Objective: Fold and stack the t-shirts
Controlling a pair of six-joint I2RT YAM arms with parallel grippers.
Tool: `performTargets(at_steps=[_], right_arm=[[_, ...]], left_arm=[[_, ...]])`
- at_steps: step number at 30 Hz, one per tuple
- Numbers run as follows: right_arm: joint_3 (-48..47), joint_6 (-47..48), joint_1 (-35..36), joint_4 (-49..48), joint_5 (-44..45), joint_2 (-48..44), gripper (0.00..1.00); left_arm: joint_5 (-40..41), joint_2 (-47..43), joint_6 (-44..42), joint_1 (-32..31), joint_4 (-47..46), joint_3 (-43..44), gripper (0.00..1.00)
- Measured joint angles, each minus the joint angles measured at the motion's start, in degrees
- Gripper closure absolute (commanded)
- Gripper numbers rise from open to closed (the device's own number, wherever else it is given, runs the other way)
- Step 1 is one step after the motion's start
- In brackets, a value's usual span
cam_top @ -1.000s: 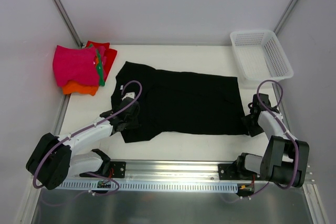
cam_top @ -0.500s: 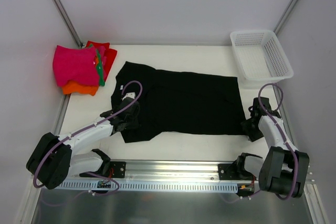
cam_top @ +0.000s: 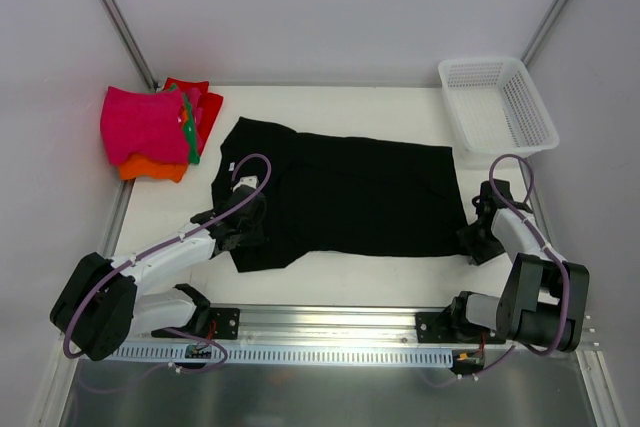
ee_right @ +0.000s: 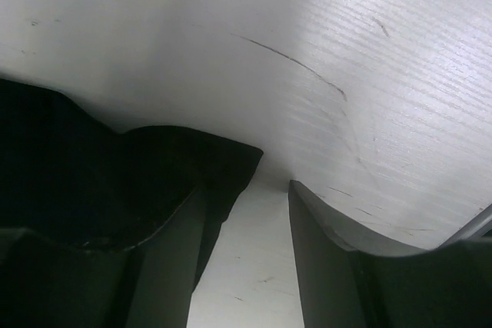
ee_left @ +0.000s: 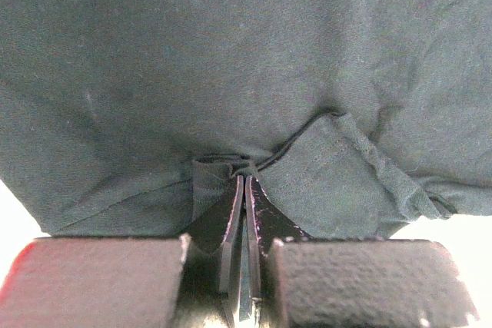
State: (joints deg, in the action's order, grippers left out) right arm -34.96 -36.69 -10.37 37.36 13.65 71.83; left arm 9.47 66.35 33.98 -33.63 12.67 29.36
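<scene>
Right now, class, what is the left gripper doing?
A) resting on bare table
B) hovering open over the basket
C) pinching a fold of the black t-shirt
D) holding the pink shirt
C: the left wrist view shows the left gripper shut on a bunched fold of the black t-shirt.

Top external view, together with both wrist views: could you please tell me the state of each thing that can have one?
black t-shirt: unfolded, spread flat.
folded t-shirts: folded, piled at the far left.
basket: upright, at the far right.
left tool: shut on a pinch of the black t-shirt.
right tool: open, at the black t-shirt's near right corner.
</scene>
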Motion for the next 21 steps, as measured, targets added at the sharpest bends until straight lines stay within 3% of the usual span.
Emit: performTargets(at_steps=[3, 4, 6, 21], right_arm=[[-0.17, 0.33, 0.00, -0.42, -0.24, 0.28, 0.64], [-0.20, 0.35, 0.00, -0.52, -0.22, 0.31, 0.81], [-0.31, 1.05, -0.02, -0.39, 0.20, 0.48, 0.98], [-1.09, 2.82, -0.04, 0.20, 0.39, 1.57, 1.00]], left_arm=[[0.00, 0.00, 0.00, 0.00, 0.00, 0.00, 1.00], [0.00, 0.00, 0.00, 0.00, 0.00, 0.00, 1.00], [0.00, 0.00, 0.00, 0.11, 0.00, 0.00, 1.00], [0.00, -0.02, 0.00, 0.35, 0.02, 0.00, 1.00]])
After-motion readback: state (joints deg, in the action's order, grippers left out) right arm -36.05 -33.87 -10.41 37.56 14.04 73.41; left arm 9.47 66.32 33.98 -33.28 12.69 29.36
